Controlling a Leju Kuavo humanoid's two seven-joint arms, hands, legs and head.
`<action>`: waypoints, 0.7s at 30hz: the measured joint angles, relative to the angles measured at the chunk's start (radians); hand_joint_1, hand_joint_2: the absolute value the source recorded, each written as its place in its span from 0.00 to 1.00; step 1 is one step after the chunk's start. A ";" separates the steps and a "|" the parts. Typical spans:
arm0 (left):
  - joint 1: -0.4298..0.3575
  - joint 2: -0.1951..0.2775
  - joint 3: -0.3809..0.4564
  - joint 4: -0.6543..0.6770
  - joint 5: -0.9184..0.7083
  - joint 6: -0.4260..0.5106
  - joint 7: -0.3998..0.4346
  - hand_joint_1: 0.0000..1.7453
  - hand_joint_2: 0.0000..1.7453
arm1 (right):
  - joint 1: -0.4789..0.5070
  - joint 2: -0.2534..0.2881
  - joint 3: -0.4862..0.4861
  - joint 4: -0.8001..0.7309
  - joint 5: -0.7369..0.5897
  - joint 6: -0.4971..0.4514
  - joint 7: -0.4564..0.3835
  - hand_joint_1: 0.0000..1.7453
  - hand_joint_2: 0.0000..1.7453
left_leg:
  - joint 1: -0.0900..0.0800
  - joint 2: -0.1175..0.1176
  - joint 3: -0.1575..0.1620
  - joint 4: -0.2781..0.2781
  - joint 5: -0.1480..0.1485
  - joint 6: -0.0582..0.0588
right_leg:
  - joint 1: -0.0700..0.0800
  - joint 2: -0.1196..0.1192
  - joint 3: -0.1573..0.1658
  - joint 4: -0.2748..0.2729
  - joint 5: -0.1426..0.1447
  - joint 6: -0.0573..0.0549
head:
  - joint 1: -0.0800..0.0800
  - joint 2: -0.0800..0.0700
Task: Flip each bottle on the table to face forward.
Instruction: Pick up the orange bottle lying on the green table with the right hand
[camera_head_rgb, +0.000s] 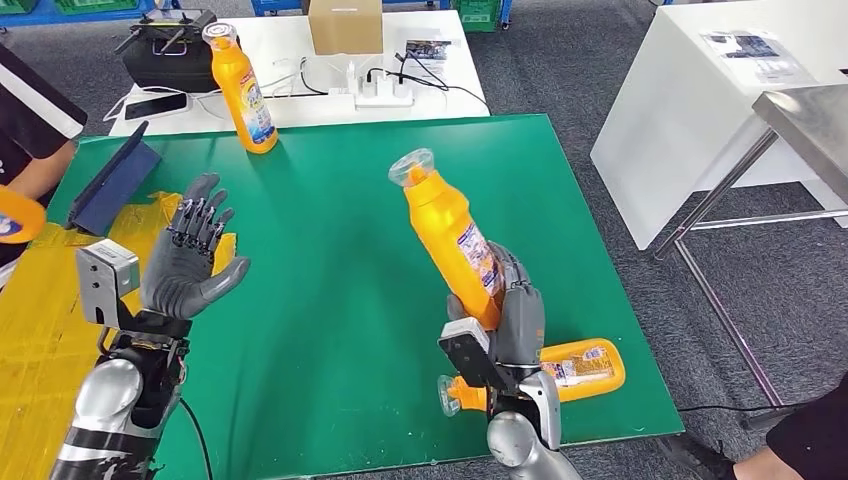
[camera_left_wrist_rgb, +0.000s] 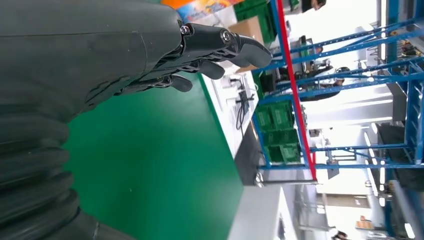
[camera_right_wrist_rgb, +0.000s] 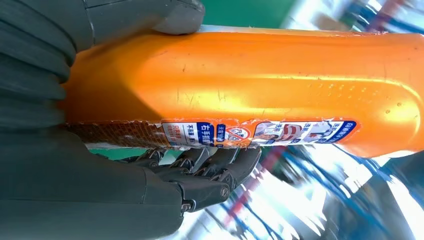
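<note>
Orange bottle (camera_head_rgb: 452, 235), tilted with its clear cap toward the far left, is grasped around its lower body by the right hand (camera_head_rgb: 508, 312) above the near right part of the green table (camera_head_rgb: 340, 290). A second orange bottle (camera_head_rgb: 585, 368) lies on its side at the near right edge, and a third bottle (camera_head_rgb: 243, 90) stands upright at the far left. The left hand (camera_head_rgb: 195, 262) hovers with fingers spread, holding nothing.
</note>
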 joint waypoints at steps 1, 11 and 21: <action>-0.001 0.000 -0.001 0.001 0.016 -0.018 0.004 0.00 1.00 | 0.007 0.004 -0.006 -0.023 0.008 -0.013 -0.034 1.00 1.00 | 0.000 0.000 0.000 0.000 0.000 0.000 | 0.000 0.000 -0.001 0.000 0.000 0.000 | 0.000 0.000; -0.026 -0.003 -0.084 0.018 0.068 -0.091 0.009 0.00 1.00 | -0.025 0.028 0.015 -0.099 0.047 -0.013 -0.109 1.00 1.00 | 0.000 0.000 -0.002 0.000 0.001 0.001 | 0.000 0.000 -0.004 0.000 0.000 0.000 | 0.000 0.000; -0.044 -0.004 -0.153 0.018 0.082 -0.131 -0.012 0.00 1.00 | -0.090 0.020 0.106 -0.055 0.062 0.047 -0.104 1.00 1.00 | 0.000 0.000 -0.002 0.000 0.001 0.001 | 0.000 0.000 -0.001 0.000 0.000 0.000 | 0.000 0.000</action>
